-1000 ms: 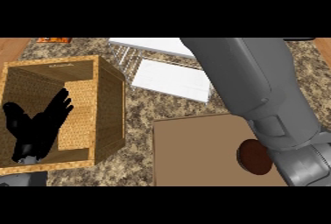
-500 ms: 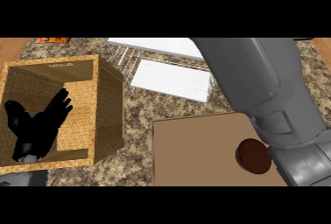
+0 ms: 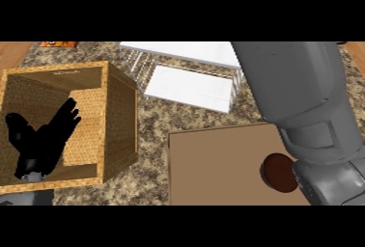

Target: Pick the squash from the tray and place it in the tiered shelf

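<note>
Speckled brown stone tabletop [image 3: 153,128] is seen from steeply above. A white wire tiered shelf [image 3: 187,86] is set at the back, an open wooden crate [image 3: 122,103] at the left and a flat brown tray [image 3: 214,169] in front. The squash [image 3: 276,172] — dark brown, rounded — is on the tray's right side, almost wholly in view, only its right edge touched by the grey right forearm [image 3: 299,96]. The left hand [image 3: 41,142] is held over the crate with fingers [image 3: 68,113] straight and spread. The right hand's fingers can't be told — out of sight.
</note>
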Controlling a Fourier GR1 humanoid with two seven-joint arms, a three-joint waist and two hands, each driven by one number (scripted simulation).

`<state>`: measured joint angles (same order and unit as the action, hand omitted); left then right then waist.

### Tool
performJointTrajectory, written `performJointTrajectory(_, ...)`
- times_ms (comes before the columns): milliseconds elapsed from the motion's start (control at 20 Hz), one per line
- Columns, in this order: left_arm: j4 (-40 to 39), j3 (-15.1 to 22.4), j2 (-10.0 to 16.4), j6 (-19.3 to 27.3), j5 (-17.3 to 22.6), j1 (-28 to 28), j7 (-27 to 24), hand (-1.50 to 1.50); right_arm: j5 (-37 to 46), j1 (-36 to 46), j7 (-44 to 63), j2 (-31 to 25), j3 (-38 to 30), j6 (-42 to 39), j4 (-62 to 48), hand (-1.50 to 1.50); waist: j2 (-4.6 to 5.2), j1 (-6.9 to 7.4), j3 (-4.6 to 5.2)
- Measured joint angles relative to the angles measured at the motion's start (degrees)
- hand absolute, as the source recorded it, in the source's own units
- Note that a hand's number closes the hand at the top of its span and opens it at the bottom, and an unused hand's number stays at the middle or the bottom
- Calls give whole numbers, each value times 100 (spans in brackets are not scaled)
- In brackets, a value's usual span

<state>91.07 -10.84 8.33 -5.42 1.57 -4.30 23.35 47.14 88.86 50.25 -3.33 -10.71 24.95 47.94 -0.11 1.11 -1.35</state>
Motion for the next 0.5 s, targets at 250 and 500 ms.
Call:
performJointTrajectory(250, -8, -53, -25, -4, -25, 19, 13, 0, 71, -26, -41, -163, -241, 527, 196, -150, -17, -39, 4)
performJointTrajectory(500, 1, -110, -16, -62, -14, 90, 66, 0, 533, -46, 310, -524, -323, 705, 376, -150, -56, -133, 14)
